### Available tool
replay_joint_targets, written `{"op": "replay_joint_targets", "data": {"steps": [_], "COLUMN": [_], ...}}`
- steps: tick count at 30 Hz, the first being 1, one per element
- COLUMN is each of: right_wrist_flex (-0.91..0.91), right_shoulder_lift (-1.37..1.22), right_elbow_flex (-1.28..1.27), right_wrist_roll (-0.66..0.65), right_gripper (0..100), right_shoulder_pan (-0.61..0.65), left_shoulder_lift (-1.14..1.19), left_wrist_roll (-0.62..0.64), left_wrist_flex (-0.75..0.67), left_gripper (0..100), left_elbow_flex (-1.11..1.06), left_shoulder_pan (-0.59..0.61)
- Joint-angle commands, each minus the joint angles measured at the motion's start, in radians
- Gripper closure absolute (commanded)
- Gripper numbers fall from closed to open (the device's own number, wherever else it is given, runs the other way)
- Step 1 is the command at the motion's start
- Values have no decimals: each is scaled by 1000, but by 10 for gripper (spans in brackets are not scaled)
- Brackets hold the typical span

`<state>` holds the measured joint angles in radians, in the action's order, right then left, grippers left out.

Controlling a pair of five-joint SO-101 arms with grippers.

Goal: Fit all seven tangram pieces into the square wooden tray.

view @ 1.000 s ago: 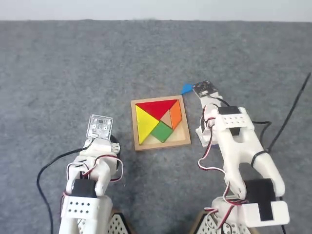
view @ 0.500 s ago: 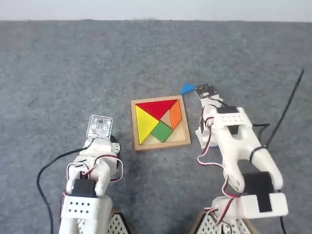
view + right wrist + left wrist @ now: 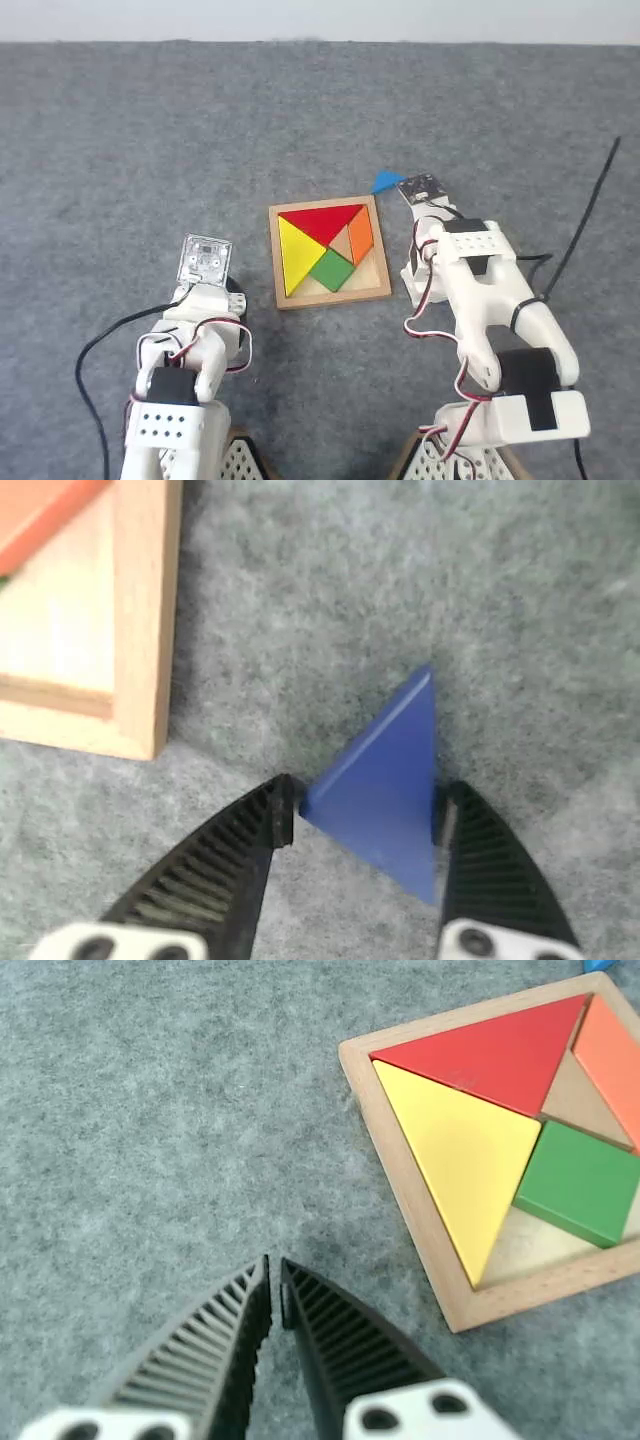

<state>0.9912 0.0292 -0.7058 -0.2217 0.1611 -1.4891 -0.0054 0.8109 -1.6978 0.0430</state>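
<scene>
5 pieces already in tray [image 3: 331, 298]. Right arm edges in over last 1 s; right gripper [image 3: 365, 800] now pinches blue triangle [image 3: 385, 785], flat on mat [image 3: 150, 130] just outside tray corner. Judgement: ready for lift. Left gripper [image 3: 275, 1263] narrow, empty, beside tray.

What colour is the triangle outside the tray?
The triangle is blue, clearest in the right wrist view.

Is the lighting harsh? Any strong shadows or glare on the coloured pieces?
High view: soft, even light, no glare on the tray. Left wrist view: the yellow triangle looks matte, without shine. Right wrist view: the blue triangle throws only a soft shadow on the grey mat.
</scene>
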Motion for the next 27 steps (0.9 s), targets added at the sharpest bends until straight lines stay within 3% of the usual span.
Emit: {"op": "replay_joint_targets", "data": {"steps": [1,9,12,20,27], "right_wrist_flex": [10,13,47,196,200], "right_shoulder_lift": [2,25,74,145,145], "right_elbow_flex": [17,28,61,235,272], "right_wrist_roll": [-12,-18,-92,-189,-454], "right_gripper": [858,872,872,876,876], "right_shoulder_pan": [-1,5,27,185,380], "left_shoulder_lift": [-12,-12,-12,-12,-12], "left_wrist_roll": [6,6,6,6,6], "left_wrist_flex": [5,5,5,5,5], "left_gripper": [985,985,985,985,985], "left_elbow_flex": [8,8,8,8,8], "left_shoulder_pan": [3,3,3,3,3]}}
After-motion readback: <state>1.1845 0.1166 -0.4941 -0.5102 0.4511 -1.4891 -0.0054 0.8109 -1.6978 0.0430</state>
